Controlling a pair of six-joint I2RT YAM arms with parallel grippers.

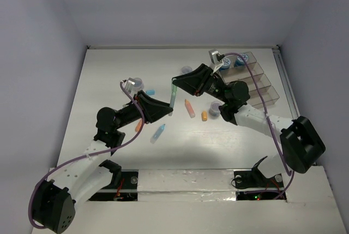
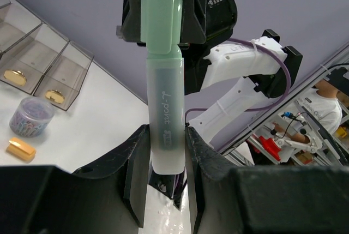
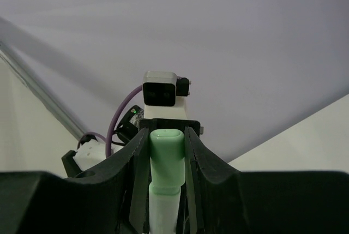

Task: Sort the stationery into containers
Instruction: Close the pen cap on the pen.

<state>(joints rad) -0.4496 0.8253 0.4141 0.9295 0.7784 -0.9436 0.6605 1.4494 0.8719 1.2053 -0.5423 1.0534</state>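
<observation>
Frosted plastic highlighter [image 2: 163,89] barrel clamped in left claw [image 2: 166,145]; its smooth mint cap [image 3: 166,160] clamped in right claw [image 3: 166,136].

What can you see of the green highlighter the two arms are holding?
The highlighter is a short plastic stick: a frosted pale-green barrel with printed lettering and an opaque mint cap, fitted. It is held off the table. The left gripper is shut on the barrel, the right gripper shut on the cap. Nothing else touches it.
</observation>
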